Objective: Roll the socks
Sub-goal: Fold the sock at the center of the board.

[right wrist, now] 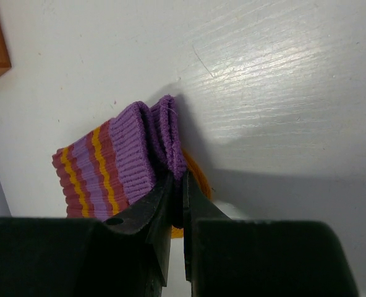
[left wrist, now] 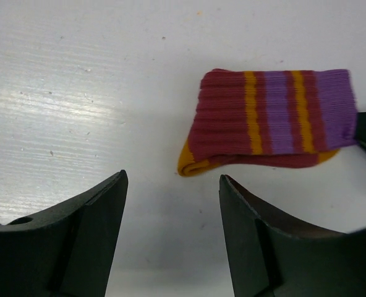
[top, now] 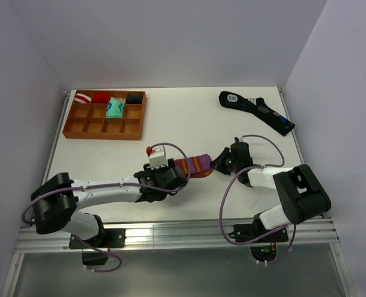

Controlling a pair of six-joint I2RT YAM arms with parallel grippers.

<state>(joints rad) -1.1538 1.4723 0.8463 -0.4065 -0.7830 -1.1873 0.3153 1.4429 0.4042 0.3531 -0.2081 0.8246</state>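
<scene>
The socks point(top: 195, 166) lie folded into a short maroon bundle with orange stripes and a purple cuff at the middle of the table. My right gripper point(right wrist: 178, 185) is shut on a purple cuff layer of the socks point(right wrist: 127, 158), pinching it between its jaws. In the left wrist view the socks point(left wrist: 269, 120) lie just ahead and to the right of my left gripper point(left wrist: 173, 179), which stands open over bare table, not touching them. From above, the left gripper point(top: 175, 175) sits at the bundle's left end and the right gripper point(top: 219, 163) at its right end.
A wooden compartment tray point(top: 106, 116) with small rolled sock bundles stands at the back left. A long black sock with blue marks point(top: 256, 111) lies at the back right. The table's near edge rail runs just behind the arm bases.
</scene>
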